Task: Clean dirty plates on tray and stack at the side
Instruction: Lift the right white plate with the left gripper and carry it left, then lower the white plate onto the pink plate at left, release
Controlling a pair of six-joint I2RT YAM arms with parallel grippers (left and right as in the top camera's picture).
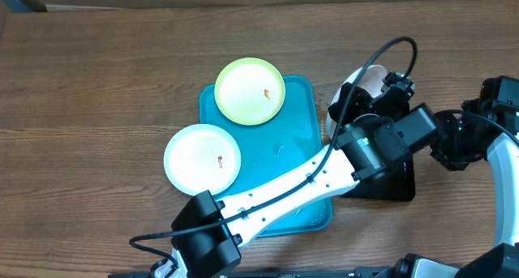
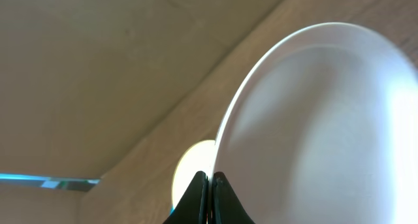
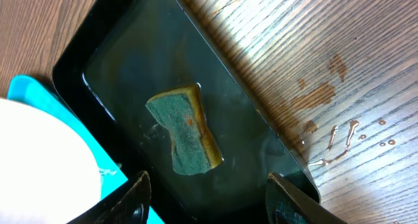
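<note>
You have a wooden table with the blue tray lying in the middle of it. Your left arm stretches from the near left corner across the tray toward the right, and your right arm sits at the far right edge. A smaller black tray lies just beside the blue one on its right, holding a shallow film of water. The green plate rests flat at the far end of the blue tray and overhangs its rim. The white plate lies at the tray's left side, partly over the rim and partly over the table. Your left gripper has its fingers pressed together on the rim of the third plate, a white one that fills the right of the left wrist view. In the right wrist view this plate overlaps a corner of the blue tray. Your right gripper hangs over the black tray with its fingers wide apart, gripping nothing. A green and yellow sponge lies in the water below it. Small orange smears mark the green plate and the white plate, and droplets dot the wood beside the black tray.
</note>
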